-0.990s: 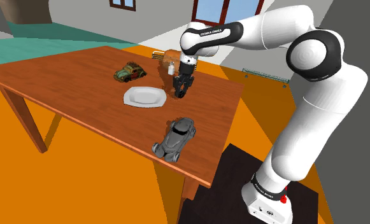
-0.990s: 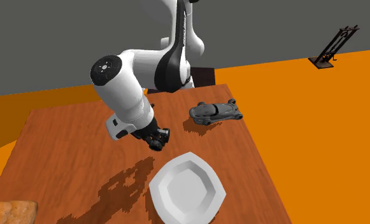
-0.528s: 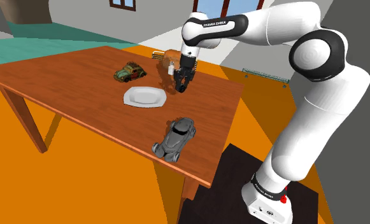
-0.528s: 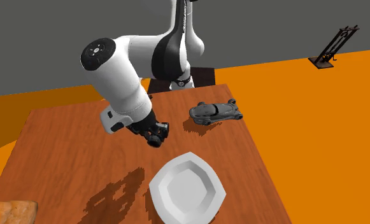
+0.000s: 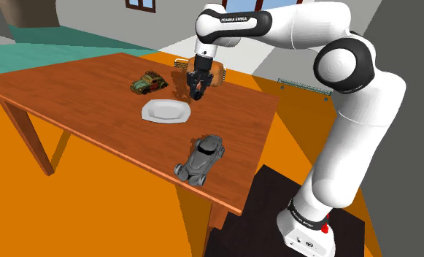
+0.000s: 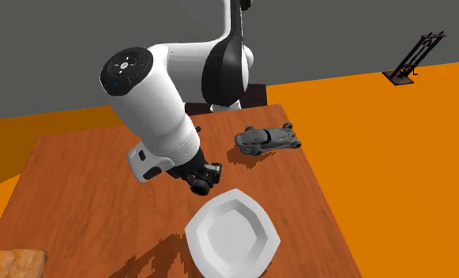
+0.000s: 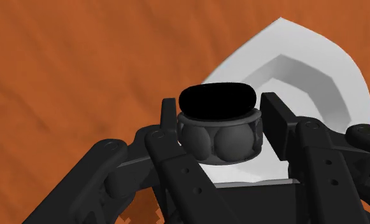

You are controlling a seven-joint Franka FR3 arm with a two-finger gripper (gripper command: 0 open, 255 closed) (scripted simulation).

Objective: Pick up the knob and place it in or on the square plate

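- We see the dark grey knob (image 7: pixel 219 139), its top face black, clamped between the two black fingers (image 7: pixel 167 137) of the gripper (image 7: pixel 220 118), one pressed to each side of it in the wrist view.
- The knob is held in the air above the wooden table (image 7: pixel 75 63), and the white square plate (image 7: pixel 317 70) lies beyond it, part of the plate hidden behind the knob and fingers.
- In the second exterior view, the gripper (image 6: pixel 204 180) hangs just over the plate's (image 6: pixel 234 235) edge nearest the arm, clear of the table (image 6: pixel 77 182).
- In the shoulder view, the white arm rises from its stand (image 5: pixel 265 208) at lower right, arches up and to the left, and turns its wrist down so the gripper (image 5: pixel 196 89) points at the table (image 5: pixel 71 87), just past the plate's (image 5: pixel 165 111) far edge.
- A grey toy car (image 5: pixel 201 157) sits near the table's near edge, well apart from the plate, and a green toy car (image 5: pixel 149 83) stands beyond the plate.
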